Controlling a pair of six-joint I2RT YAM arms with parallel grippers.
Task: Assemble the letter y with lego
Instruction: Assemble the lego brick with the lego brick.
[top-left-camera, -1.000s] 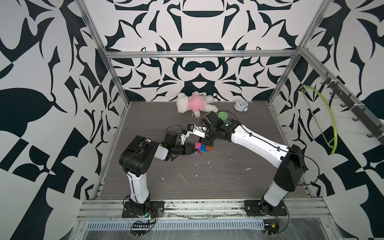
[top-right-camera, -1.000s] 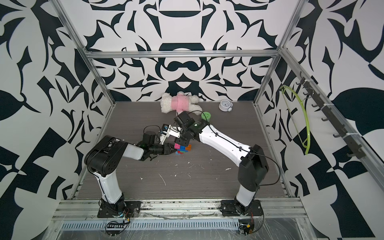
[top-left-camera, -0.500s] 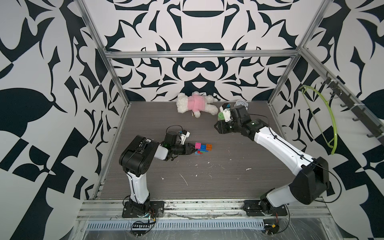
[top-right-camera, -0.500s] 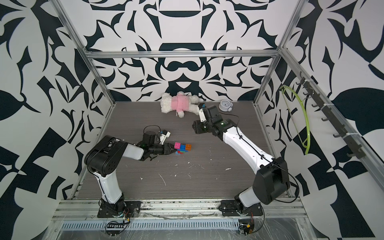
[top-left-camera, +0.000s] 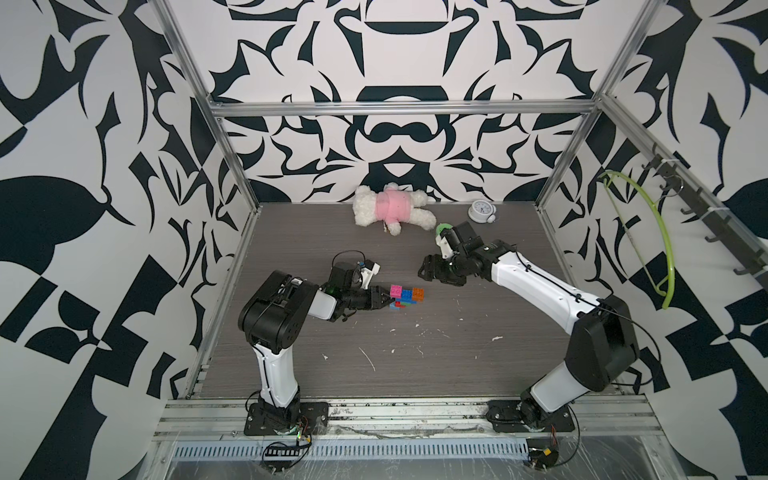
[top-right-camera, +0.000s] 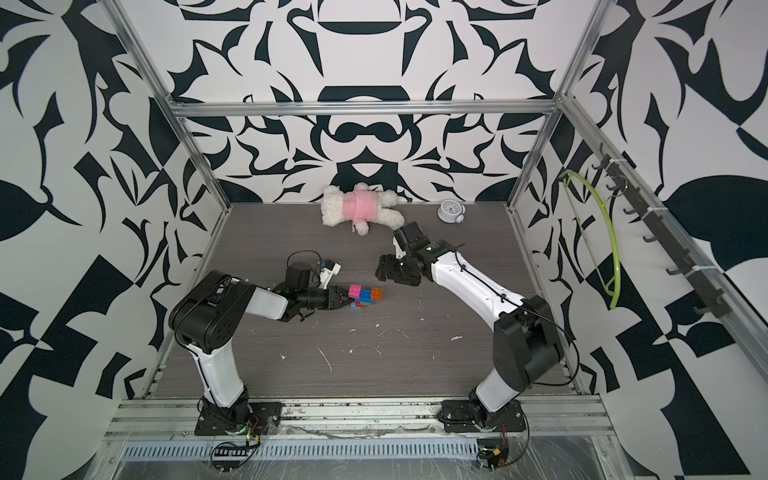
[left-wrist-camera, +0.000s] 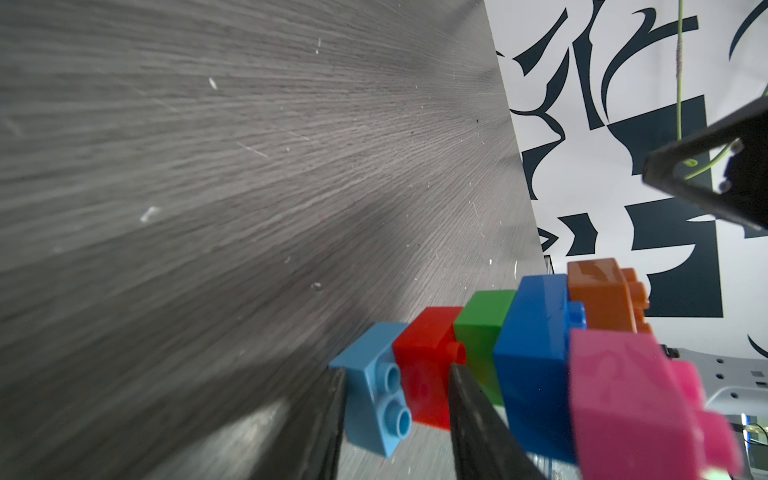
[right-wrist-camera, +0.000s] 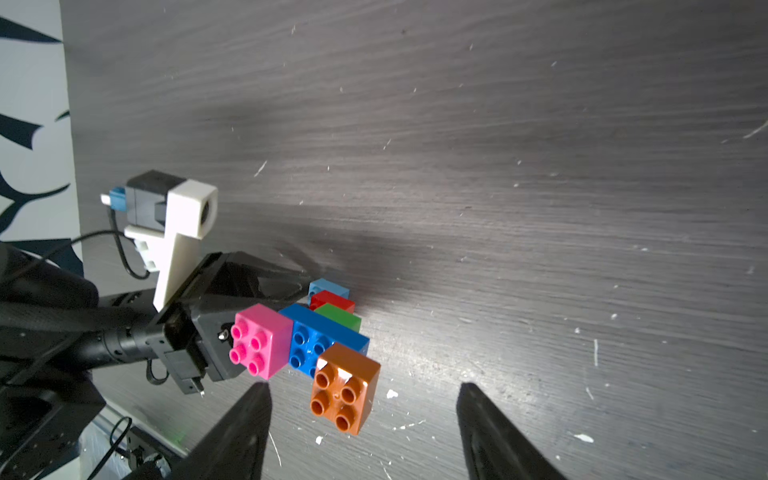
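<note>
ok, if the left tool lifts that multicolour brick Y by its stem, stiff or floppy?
Probably stiff: the multicolour plastic brick Y looks pressed together without gaps. Likely top-heavy: blue bar plus pink and orange tips overhang the narrow stem the left tool straddles; may pivot. Glossy faces could slip.

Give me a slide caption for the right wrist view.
Left gripper holds the lego letter Y by its stem; right gripper open.

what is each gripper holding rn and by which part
Left gripper holds the letter y by its stem, fingers flanking the light blue brick and red brick. Right gripper: open, empty.
</note>
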